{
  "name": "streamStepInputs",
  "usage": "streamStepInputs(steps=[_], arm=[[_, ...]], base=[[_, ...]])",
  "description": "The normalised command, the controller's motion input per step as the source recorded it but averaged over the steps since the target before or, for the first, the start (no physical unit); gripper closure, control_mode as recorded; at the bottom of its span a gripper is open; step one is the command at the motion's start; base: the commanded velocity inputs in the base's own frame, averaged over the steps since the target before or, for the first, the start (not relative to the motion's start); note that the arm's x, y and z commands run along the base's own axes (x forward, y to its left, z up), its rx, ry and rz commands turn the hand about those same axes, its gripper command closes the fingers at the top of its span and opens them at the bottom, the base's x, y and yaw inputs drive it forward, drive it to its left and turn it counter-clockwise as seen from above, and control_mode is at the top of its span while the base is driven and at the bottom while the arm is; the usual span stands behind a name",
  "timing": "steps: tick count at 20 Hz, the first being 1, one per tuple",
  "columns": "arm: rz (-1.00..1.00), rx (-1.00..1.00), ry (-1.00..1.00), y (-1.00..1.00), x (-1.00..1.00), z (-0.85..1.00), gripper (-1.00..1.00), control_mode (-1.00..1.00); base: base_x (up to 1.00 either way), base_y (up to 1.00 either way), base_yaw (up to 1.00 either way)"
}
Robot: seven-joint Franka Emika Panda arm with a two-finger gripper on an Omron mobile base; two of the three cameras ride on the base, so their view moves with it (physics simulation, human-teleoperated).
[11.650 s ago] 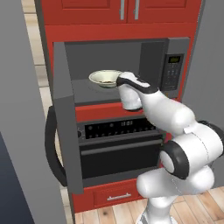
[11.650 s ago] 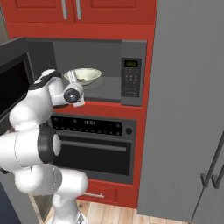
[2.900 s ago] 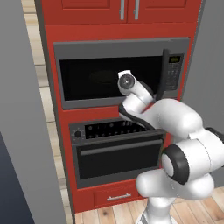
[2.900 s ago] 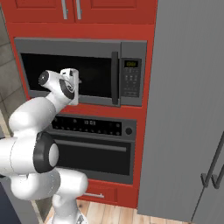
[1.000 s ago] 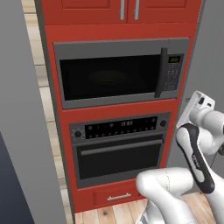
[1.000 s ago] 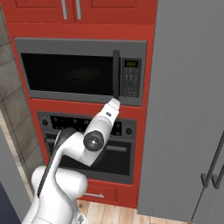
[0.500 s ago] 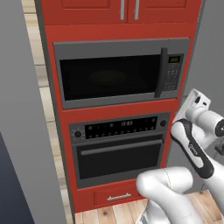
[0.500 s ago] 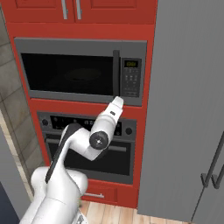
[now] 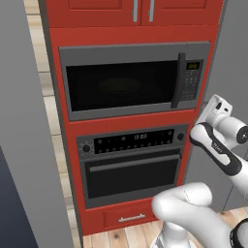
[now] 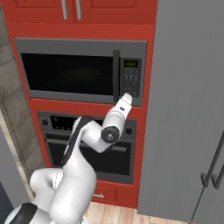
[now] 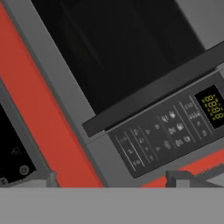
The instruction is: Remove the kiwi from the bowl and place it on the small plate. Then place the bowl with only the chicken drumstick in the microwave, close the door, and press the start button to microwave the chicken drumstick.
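Note:
The microwave [image 9: 131,80] [image 10: 78,72] has its door shut, and a faint round shape behind the dark glass may be the bowl [image 9: 118,86]. The kiwi, the small plate and the chicken drumstick are out of view or hidden. My gripper [image 11: 113,179] is open with nothing between its fingertips [image 11: 48,177], which stand far apart. It points at the microwave's control panel [image 11: 170,131] [image 9: 193,82] [image 10: 131,78] from just below and a short way in front. The hand [image 9: 216,107] [image 10: 124,103] sits under the panel's lower edge. The dark door handle [image 11: 153,94] runs beside the panel.
A built-in oven [image 9: 133,162] [image 10: 61,144] sits under the microwave in the red cabinet front. Red cupboard doors [image 9: 140,5] are above. A tall grey refrigerator [image 10: 188,109] stands right of the panel, and a grey wall panel [image 9: 24,121] is at the left.
Since the oldest frames the microwave door was shut on the bowl. Over the last second the hand has risen toward the control panel, jaws still open.

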Motion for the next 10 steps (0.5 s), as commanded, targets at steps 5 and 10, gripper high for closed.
streamStepInputs(steps=[5,10], arm=[[0.02,0.0,0.0,-0.1,0.43,0.0,-1.0,-1.0],[0.0,0.0,0.0,0.0,0.38,-0.01,-1.0,-1.0]], base=[[0.0,0.0,0.0],[0.0,0.0,0.0]])
